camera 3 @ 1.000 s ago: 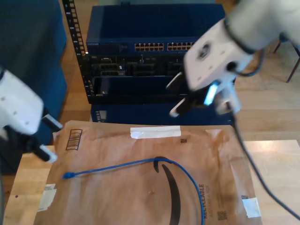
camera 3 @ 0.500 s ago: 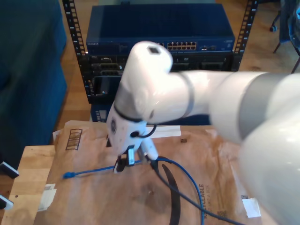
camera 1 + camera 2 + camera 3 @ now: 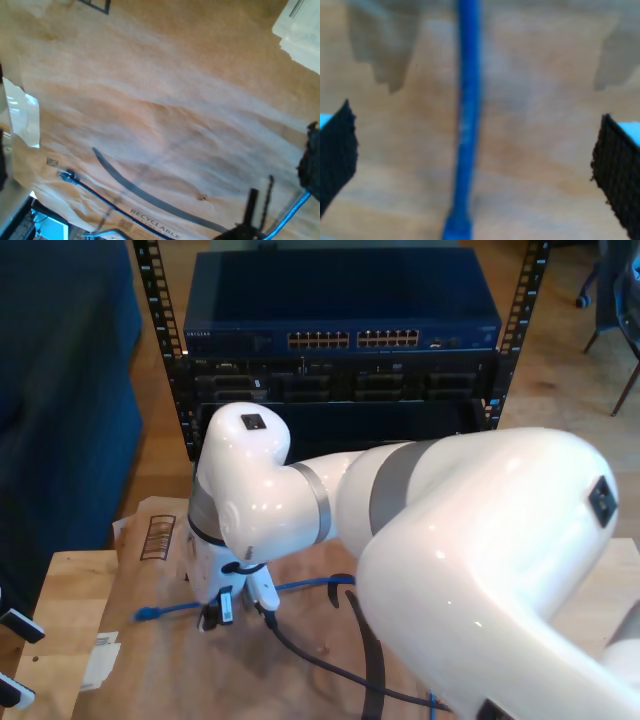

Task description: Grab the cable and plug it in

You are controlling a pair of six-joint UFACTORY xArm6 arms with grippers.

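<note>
The cable [image 3: 300,587] is thin and bright blue and lies on a brown paper envelope [image 3: 150,680], with its plug [image 3: 147,614] toward the exterior view's left. My second gripper [image 3: 228,608] hangs low over the cable a short way from the plug. In the second wrist view the cable [image 3: 467,125] runs between the black pads [image 3: 337,155], which stand wide apart without touching it, so my second gripper [image 3: 477,165] is open. My first gripper [image 3: 10,658] sits open at the exterior view's lower left edge. A stretch of the cable [image 3: 68,175] shows in the first wrist view.
A network rack stands behind the table, and its switch [image 3: 350,340] shows rows of ports. The second arm's bulky white body [image 3: 470,570] covers the exterior view's right half. Its black cable [image 3: 320,660] trails over the envelope. A white label [image 3: 100,660] lies on the brown paper.
The second arm swung from in front of the rack across to the exterior view's left and came down over the cable near the plug. The first gripper drew back to the lower left edge.
</note>
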